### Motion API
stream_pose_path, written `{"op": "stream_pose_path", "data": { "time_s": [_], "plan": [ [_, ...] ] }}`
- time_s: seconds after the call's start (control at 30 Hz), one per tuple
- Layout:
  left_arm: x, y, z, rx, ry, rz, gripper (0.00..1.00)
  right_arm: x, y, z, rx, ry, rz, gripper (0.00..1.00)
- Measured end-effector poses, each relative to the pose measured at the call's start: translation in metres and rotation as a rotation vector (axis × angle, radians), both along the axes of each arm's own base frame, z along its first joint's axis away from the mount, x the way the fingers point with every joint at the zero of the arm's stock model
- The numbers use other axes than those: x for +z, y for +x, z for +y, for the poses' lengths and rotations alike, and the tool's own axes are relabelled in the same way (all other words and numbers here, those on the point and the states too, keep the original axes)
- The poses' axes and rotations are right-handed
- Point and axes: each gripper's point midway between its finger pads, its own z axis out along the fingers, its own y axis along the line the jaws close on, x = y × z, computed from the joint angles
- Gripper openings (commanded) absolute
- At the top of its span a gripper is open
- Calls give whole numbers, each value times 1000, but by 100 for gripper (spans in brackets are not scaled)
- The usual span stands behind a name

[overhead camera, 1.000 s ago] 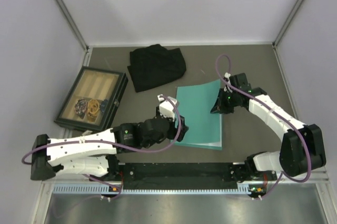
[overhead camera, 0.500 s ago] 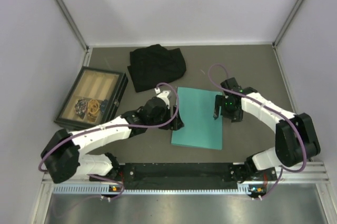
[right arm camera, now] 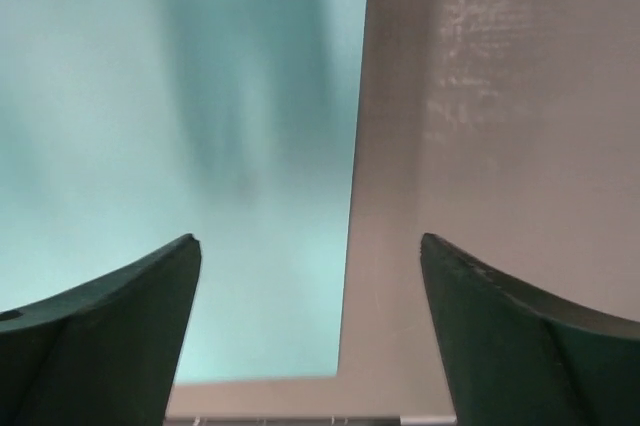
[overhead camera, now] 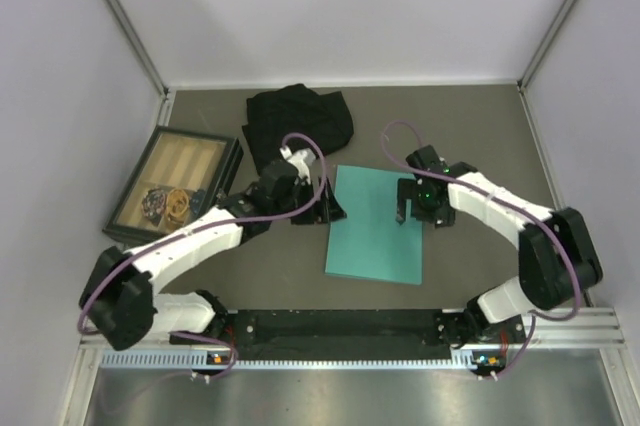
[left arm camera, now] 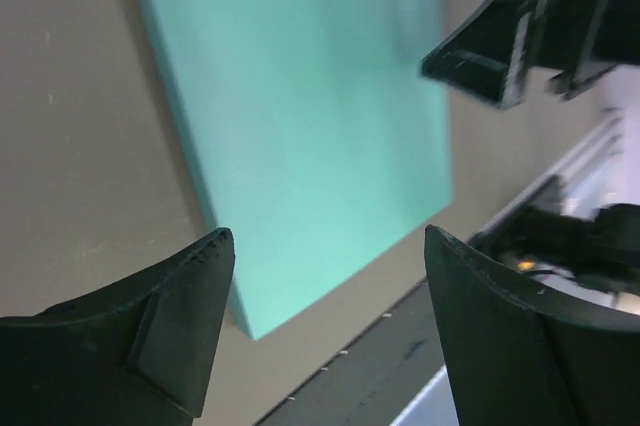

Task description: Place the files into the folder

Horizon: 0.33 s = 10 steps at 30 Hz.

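The folder [overhead camera: 375,229] is shown shut on the table [overhead camera: 480,136], files unseen and judged already inside. The left end effector [overhead camera: 330,206] and right end effector [overhead camera: 408,214], at its 10 and 2 o'clock, are released.

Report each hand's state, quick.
Left hand: open, holding nothing.
Right hand: open, holding nothing, over the folder edge.
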Motion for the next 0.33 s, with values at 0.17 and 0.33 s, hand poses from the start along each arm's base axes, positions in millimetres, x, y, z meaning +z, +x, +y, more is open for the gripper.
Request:
{"op": "stream_pose_path", "data": {
  "time_s": [0.17,0.33],
  "plan": [
    [121,16,-1,-10,-148,-221,83,107,16,6,33,110,-280,99],
    [254,10,11,-3,-297,-494,84,253,8,3,74,280,-688,99]
  ]
}}
